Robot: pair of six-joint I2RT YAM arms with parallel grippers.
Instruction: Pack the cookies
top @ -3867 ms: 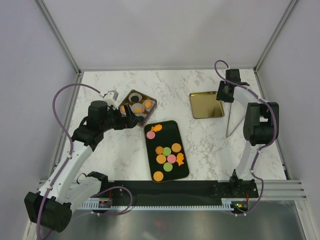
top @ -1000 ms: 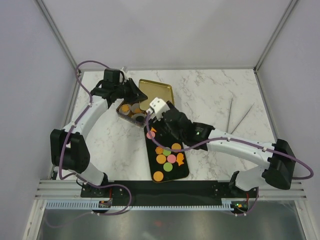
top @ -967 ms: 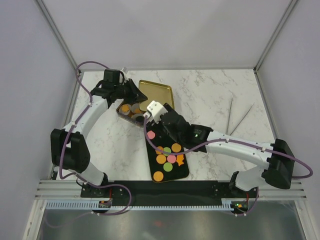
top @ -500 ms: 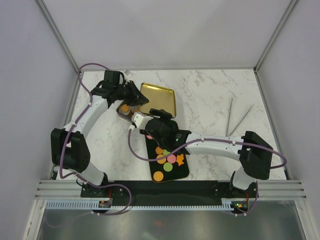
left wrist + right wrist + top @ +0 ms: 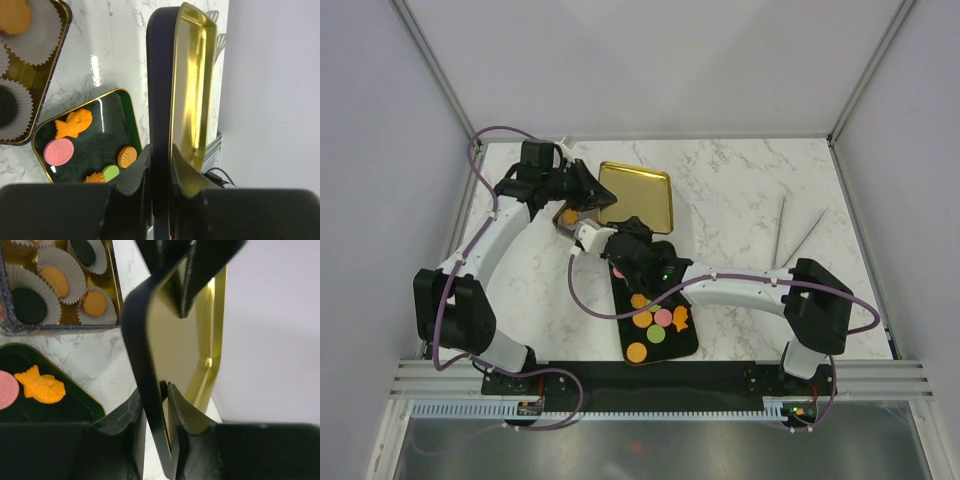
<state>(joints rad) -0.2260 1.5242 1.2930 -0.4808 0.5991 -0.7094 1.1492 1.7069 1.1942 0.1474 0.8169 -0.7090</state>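
Observation:
Several round and fish-shaped cookies in orange, pink and green lie on a black tray. More cookies sit in white paper cups inside an open tin. A gold lid is held on edge above the table between tin and tray. My left gripper is shut on one rim of the lid. My right gripper is shut on the lid at its other edge. In the top view the left gripper and right gripper hide most of the tin.
Two thin metal tongs lie on the marble table at the right. The right arm stretches across the tray's upper end. An orange fish cookie and a pink one lie at the tray end nearest the tin.
My right arm has carried the lid left and up from the right side of the table, its jaws closed on the lid's edge. My left gripper has closed on the lid's rim.

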